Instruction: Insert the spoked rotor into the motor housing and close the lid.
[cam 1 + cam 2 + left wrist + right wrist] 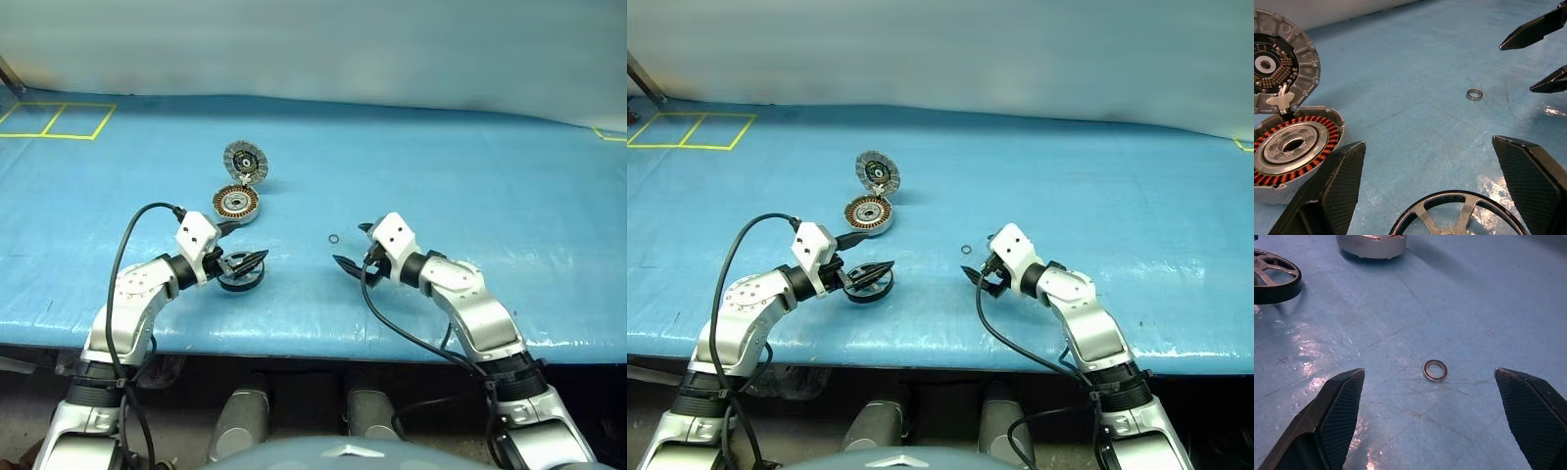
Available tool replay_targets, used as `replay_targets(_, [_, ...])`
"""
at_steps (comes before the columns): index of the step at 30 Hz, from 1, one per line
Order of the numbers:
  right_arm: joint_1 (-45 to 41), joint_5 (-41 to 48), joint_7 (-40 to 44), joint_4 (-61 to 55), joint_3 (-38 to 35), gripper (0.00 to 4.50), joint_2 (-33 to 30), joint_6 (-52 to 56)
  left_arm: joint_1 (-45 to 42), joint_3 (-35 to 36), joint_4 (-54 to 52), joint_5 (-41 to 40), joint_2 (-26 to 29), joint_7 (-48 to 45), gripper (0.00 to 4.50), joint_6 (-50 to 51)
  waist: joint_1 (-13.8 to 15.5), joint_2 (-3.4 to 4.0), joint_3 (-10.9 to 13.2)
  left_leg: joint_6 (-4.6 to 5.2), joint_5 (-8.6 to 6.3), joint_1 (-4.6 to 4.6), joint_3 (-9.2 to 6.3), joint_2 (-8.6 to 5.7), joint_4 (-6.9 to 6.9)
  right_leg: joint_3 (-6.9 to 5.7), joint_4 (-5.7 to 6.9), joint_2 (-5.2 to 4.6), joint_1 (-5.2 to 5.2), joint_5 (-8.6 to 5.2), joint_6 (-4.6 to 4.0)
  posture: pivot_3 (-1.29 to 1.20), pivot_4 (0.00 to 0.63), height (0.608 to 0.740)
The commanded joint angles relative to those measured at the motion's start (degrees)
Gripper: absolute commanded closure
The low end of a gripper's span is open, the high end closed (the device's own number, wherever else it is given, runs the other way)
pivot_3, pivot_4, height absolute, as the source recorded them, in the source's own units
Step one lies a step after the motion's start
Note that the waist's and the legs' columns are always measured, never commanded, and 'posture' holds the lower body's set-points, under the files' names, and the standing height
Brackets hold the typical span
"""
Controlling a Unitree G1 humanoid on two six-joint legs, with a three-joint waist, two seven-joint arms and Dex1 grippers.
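Observation:
The spoked rotor (pixel 240 274) lies flat on the blue table, a black ring with silvery spokes. My left gripper (pixel 252 260) hovers open just over it, and in the left wrist view the rotor (pixel 1459 215) sits low between the two fingers (pixel 1332 191), not gripped. Beyond it lies the motor housing (pixel 236 204) with its copper windings up. The lid (pixel 245 160) stands swung open at the housing's far edge, inner face showing. My right gripper (pixel 350 258) is open and empty to the right, pointing toward the left gripper.
A tiny loose metal ring (pixel 1435 370) lies on the blue table (pixel 470 196) just ahead of the right gripper's fingers. Yellow tape squares (pixel 59 119) mark the far left corner. The table's front edge runs close below both arms.

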Motion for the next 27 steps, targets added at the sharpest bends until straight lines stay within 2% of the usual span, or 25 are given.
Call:
replay_targets(1, [-0.9,0.5,-0.2,-1.2,-1.4,0.02,-0.1,-0.6,-0.3,1.0,-1.9,-0.6,0.0,0.1,0.00,-0.8,0.0,0.00,0.0,0.00,0.00,0.00,0.00,0.00,0.00,0.00,0.00,0.00,0.00,0.00,0.00,0.00,0.150,0.740])
replay_targets(27, [-1.0,0.3,-0.4,-0.9,-0.8,0.02,0.4,-0.8,-0.7,1.3,-1.8,-2.1,0.6,-0.5,0.00,1.3,0.0,-0.01,0.0,0.00,0.00,0.00,0.00,0.00,-0.01,0.00,0.00,0.00,-0.01,0.00,0.00,0.00,0.150,0.740])
